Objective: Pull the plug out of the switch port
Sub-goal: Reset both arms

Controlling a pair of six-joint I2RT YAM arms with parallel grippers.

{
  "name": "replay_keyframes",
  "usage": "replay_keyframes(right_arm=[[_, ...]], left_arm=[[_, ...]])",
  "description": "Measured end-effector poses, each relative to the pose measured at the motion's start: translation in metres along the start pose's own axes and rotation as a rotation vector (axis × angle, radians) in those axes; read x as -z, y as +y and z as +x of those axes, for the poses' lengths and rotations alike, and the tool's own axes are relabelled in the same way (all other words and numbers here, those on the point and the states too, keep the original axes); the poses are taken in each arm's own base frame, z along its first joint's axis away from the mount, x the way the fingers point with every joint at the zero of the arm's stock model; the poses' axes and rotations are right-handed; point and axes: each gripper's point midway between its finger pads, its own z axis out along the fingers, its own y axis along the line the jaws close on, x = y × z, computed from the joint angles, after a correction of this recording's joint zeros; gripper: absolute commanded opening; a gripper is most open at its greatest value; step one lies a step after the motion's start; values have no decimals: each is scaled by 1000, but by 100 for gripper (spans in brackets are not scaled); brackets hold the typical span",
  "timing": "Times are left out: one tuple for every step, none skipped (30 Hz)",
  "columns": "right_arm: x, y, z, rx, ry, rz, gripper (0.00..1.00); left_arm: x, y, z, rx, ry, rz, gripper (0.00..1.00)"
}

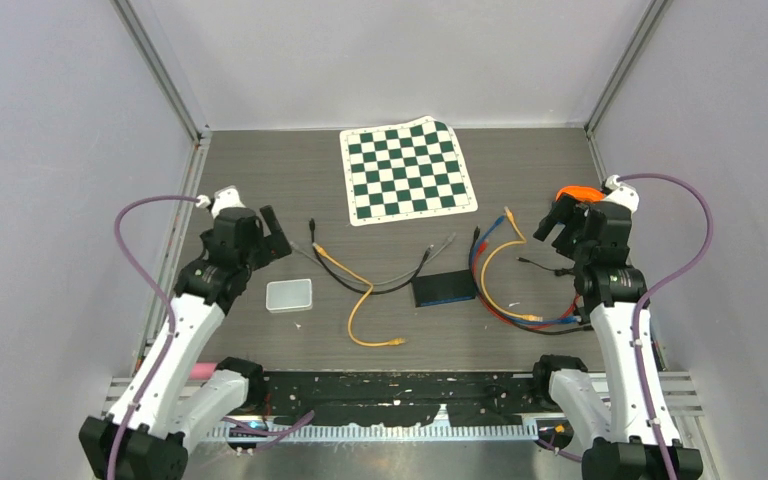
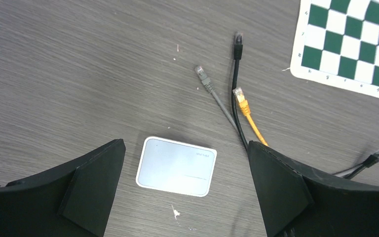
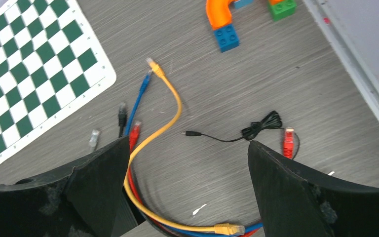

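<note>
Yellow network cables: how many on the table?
2. One yellow network cable curls left of the black switch box; the other loops right of it. None seems hidden.

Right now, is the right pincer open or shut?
Open. In the right wrist view the right pincer shows its fingers wide apart, nothing gripped between them; the yellow cable lies loose below.

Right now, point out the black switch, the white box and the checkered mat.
black switch [image 1: 444, 289]: top view, middle of its top face.
white box [image 2: 176, 166]: left wrist view, centre of its top face.
checkered mat [image 1: 407, 170]: top view, middle of the mat.
</note>
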Motion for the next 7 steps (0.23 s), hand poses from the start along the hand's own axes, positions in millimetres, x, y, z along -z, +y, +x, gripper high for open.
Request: replay_keyframes(right_arm=[[1,2,1,0,4,-14,95],[1,5,1,1,6,-28,95],[2,6,1,2,6,-38,96],[3,8,0,3,4,-47,95],[5,9,0,3,0,-54,95],[6,10,-1,3,-4,-60,95],[7,10,-2,4,-7,-64,96]], left_arm=[[4,6,-4,15,-22,-6,100],[8,8,-8,22,-44,-3,100],[13,9,-12,22,-64,4,100],[16,10,-14,22,-78,10,100],[20,10,-17,26,-94,15,100],[22,10,-18,27,-104,18,100],[24,11,-20,28,-112,21,100]])
